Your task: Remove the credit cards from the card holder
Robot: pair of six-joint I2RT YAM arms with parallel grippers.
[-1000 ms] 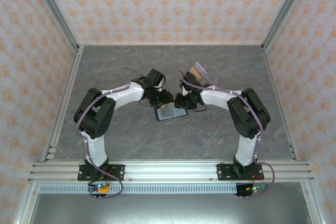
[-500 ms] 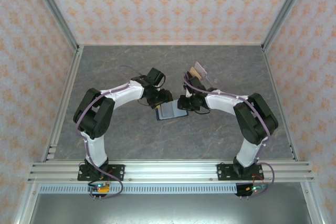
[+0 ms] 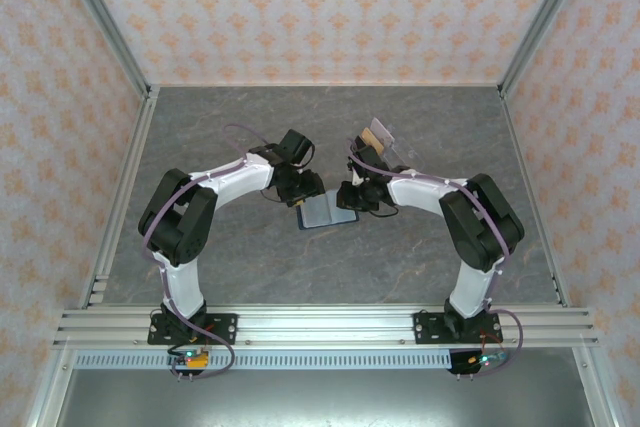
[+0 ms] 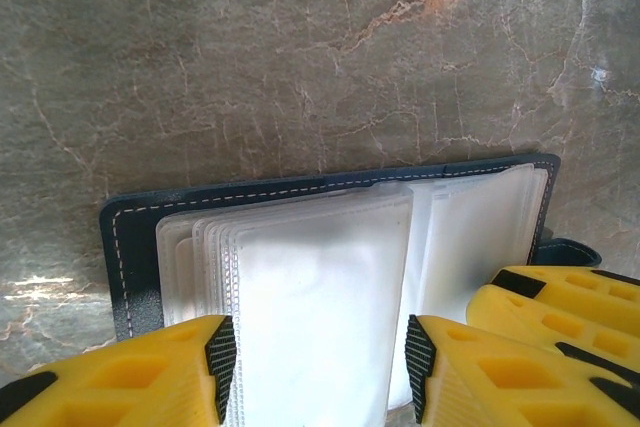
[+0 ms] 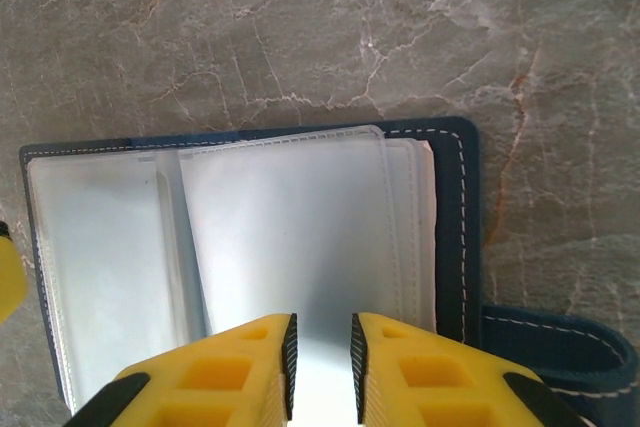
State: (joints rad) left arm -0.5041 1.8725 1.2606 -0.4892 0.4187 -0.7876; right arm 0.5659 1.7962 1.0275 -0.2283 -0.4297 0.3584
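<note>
Two fingers of the right gripper (image 5: 320, 357) are seen pressed almost together, with nothing pinched between them. The left gripper (image 4: 318, 372) is held spread wide, astride the stack of sleeves. The card holder (image 5: 455, 227) is laid open on the table (image 3: 250, 117) between the two grippers.

Over the last second the holder has been left in place and the right elbow has been shifted only slightly. The credit cards (image 3: 375, 134) lying beyond the right wrist have not been added to. A leaf-turning step is therefore judged, not an extraction.

Whether a card sits in the sleeves cannot be told. The holder is partly covered by the fingers, and the loose cards are too small to be counted.
</note>
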